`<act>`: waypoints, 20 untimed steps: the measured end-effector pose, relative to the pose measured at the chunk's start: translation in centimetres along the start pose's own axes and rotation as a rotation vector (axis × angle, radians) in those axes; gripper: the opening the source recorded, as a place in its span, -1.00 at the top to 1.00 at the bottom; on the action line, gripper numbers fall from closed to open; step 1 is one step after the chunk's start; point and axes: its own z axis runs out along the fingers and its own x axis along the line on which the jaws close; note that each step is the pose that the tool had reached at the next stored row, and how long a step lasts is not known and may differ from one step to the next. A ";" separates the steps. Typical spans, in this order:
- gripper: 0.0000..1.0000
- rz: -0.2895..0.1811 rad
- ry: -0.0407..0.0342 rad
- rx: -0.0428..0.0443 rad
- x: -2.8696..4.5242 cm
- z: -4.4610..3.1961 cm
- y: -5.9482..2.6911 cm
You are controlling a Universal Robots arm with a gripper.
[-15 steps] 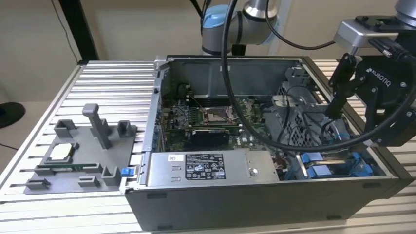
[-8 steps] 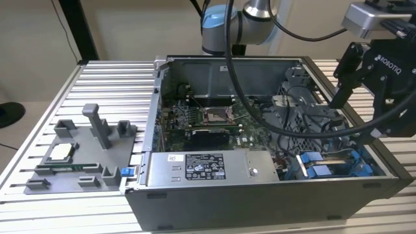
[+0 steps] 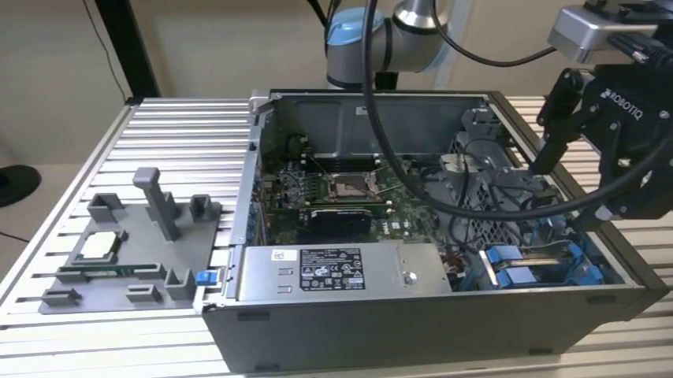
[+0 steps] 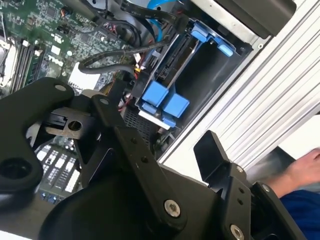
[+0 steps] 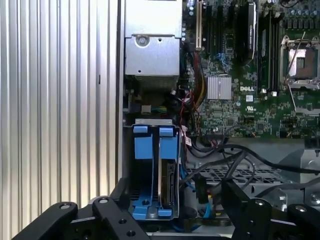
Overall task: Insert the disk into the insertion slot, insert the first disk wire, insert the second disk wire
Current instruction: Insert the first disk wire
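We find the disk [image 5: 168, 182] seated in the insertion slot [image 5: 154, 121], beyond and between the fingers of the gripper [image 5: 177, 192], which stand apart, holding nothing. A cable connector [image 5: 201, 189] hangs loose beside it; both wires appear outstanding.

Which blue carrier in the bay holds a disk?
The carrier nearer the motherboard: the disk shows in it; the wall-side carrier looks empty.

Disk [image 5: 169, 186] in its blue carrier sits down in the insertion slot [image 5: 152, 122], gripper [image 5: 175, 200] spread wide right over it, holding nothing. Black cables [image 5: 235, 159] and motherboard [image 5: 240, 100] just alongside.
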 end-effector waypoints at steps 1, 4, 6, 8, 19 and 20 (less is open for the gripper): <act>-1.00 0.000 -0.0001 0.0007 -0.15 0.16 0.00; -1.00 0.000 -0.0001 0.0030 -0.63 0.60 -0.02; -1.00 0.000 -0.0003 0.0050 -0.86 0.89 -0.03; -1.00 0.000 -0.0003 0.0081 -1.04 1.13 -0.05; -1.00 -0.013 0.0295 0.0164 -2.58 1.29 -0.04; -1.00 -0.016 0.0418 0.0170 -2.59 1.29 -0.04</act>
